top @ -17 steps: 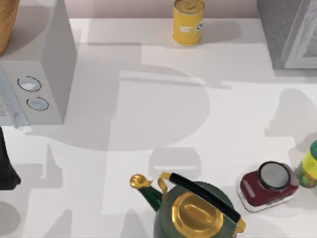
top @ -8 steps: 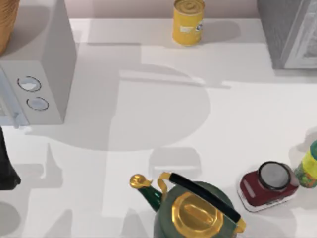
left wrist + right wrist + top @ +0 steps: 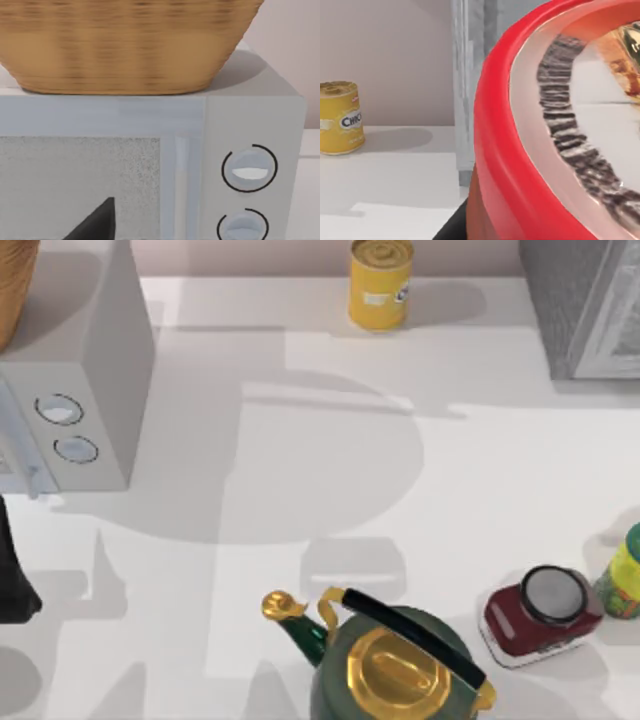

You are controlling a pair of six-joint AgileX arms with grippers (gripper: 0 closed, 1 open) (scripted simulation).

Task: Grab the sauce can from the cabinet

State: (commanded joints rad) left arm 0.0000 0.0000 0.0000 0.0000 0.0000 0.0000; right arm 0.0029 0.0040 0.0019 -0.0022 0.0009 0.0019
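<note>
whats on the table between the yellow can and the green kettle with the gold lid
Nothing: in the top view, the white table is bare, only shadows, from the yellow can to the green kettle.

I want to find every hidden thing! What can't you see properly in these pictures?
- Sauce can: right wrist view, so close that just its red rim and part of the top fit.
- Cabinet: top view, cut off by the right edge.
- Basket: left wrist view, top cut off.
- Green bottle: top view, half past the right edge.
- Kettle: top view, bottom cut off.
</note>
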